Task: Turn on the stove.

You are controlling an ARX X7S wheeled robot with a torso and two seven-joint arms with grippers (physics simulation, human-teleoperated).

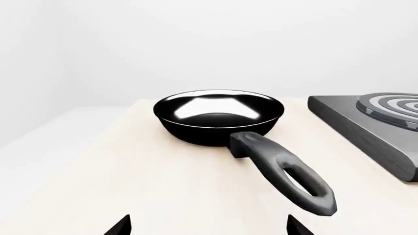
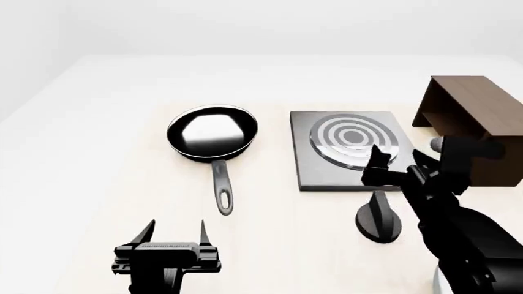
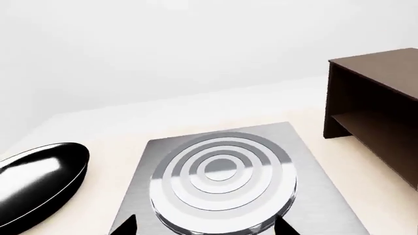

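The stove (image 2: 347,177) lies flat on the pale table (image 2: 90,202), a dark square slab with one set of whitish concentric burner rings (image 2: 353,139) raised on its top. Its knob can be made out only in the head view; in the head view the right gripper (image 2: 396,158) and its arm cover the stove's near right corner, and the wrist views show only slab and rings. That gripper hovers over the stove's near edge with its fingers spread and nothing between them — released. The left gripper (image 2: 177,231) hangs well short of the stove, on the pan's side, equally spread and empty. Beside the stove on that same side sits the frying pan (image 2: 212,135), its handle (image 2: 221,193) pointing back toward the robot; on the stove's other side stands the brown shelf (image 2: 474,125), close to the slab but apart from it. Near the stove's front right corner a small dark upright object (image 2: 378,219) rests on the table; it is the stove's knob. The likely risk is a blind reach: with the knob hidden from the wrist views, the right gripper could close on the slab's edge or press the rings instead, and a wide swing could strike the shelf. Counted: one stove, one pan, one shelf, one knob, two grippers.
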